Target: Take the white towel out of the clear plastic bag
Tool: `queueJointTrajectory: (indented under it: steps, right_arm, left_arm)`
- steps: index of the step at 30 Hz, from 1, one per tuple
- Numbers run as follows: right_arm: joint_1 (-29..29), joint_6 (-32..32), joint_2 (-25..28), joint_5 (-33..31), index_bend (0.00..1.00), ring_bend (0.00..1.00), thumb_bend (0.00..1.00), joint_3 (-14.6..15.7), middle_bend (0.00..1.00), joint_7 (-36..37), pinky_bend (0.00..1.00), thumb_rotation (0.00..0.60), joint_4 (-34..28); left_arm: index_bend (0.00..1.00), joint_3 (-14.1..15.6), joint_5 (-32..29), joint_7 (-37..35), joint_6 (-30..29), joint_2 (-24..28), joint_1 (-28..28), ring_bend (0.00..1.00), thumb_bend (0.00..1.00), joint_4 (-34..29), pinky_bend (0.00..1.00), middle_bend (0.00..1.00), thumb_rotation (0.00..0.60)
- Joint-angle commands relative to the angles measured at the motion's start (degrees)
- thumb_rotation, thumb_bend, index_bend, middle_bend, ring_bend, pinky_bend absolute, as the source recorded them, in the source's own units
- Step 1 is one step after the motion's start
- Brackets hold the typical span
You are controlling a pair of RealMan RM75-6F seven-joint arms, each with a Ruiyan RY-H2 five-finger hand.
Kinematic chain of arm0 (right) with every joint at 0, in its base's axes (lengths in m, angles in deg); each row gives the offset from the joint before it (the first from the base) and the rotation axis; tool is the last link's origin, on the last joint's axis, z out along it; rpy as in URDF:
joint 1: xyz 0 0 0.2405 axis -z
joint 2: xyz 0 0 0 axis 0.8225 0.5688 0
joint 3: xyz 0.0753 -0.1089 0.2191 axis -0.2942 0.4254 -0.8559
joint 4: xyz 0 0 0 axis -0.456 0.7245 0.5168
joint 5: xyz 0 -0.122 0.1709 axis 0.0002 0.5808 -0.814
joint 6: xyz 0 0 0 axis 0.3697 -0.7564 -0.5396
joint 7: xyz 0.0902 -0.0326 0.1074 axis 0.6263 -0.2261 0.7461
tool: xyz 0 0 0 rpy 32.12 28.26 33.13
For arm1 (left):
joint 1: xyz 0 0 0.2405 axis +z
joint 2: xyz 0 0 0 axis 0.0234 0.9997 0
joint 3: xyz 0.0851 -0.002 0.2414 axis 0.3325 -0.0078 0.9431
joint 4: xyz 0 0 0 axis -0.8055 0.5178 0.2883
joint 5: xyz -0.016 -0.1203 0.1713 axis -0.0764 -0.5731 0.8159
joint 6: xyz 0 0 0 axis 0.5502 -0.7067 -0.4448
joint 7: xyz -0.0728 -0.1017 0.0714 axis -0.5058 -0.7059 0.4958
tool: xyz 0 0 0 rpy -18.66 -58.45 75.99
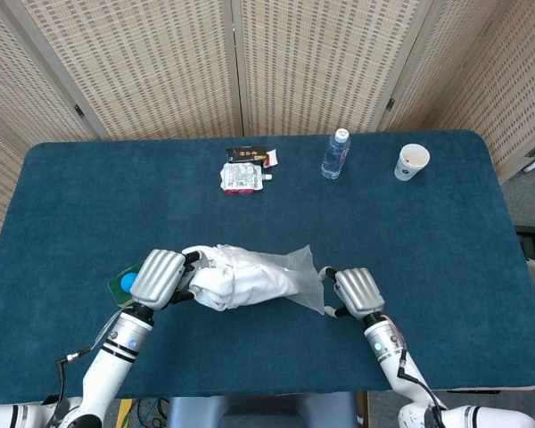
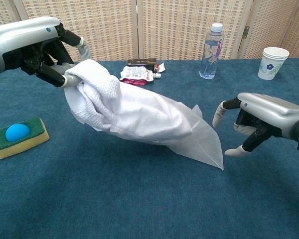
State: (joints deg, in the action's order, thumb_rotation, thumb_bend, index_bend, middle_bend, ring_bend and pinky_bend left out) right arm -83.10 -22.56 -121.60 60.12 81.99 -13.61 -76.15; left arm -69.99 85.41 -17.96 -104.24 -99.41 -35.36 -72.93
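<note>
One white towel (image 2: 97, 97) half inside one clear plastic bag (image 2: 189, 134), gripped by left hand (image 2: 45, 55), right hand (image 2: 251, 122) empty, fingers apart.

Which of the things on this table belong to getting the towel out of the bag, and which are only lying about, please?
Part of the job:
white towel, gripped by the left hand
clear plastic bag
right hand, open beside the bag's tail

Lying about:
sponge
water bottle
paper cup
snack packets

Both hands, left hand (image 2: 37, 47) and right hand (image 2: 261, 117), have ribbed silver-grey backs behind black-jointed fingers (image 2: 219, 113) with pale tips; white forearms carry black wrist bands.
</note>
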Motion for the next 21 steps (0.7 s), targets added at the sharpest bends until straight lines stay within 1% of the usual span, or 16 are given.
queueJointTrajectory:
  steps: [1,10,12,16,21]
  right_arm:
    - [0.4,-1.3,-1.6,-1.6,0.43,1.00,0.00,0.0,1.00,-2.1,1.00,0.600,-0.2]
    - [-0.4,-2.8,-7.4,-6.3,0.49,1.00,0.00,-2.0,1.00,-6.5,1.00,0.600,3.2]
    - [-0.5,-3.2,-8.6,-6.8,0.52,1.00,0.00,-2.4,1.00,-7.0,1.00,0.600,4.0]
    - [-0.9,-4.2,-11.0,-7.5,0.59,1.00,0.04,-3.2,1.00,-8.0,1.00,0.600,5.9]
    - [-1.2,-4.5,-12.4,-7.6,0.61,1.00,0.05,-3.7,1.00,-8.3,1.00,0.600,7.5]
  left_arm:
    - [0.75,0.0,0.1,0.1,0.1,-0.2,0.0,0.75,0.54,0.1,0.98,0.93,0.600]
    - [0.75,0.1,0.9,0.0,0.2,-0.2,0.5,0.75,0.54,-0.1,0.98,0.93,0.600]
    - [0.75,0.2,1.0,0.1,0.2,-0.1,0.6,0.75,0.54,-0.2,0.98,0.93,0.600]
    - [0.75,0.2,1.3,-0.1,0.2,-0.2,0.8,0.75,0.54,-0.1,0.98,0.93,0.600]
    - [0.75,0.3,1.5,-0.1,0.2,-0.3,1.0,0.75,0.54,-0.1,0.98,0.93,0.600]
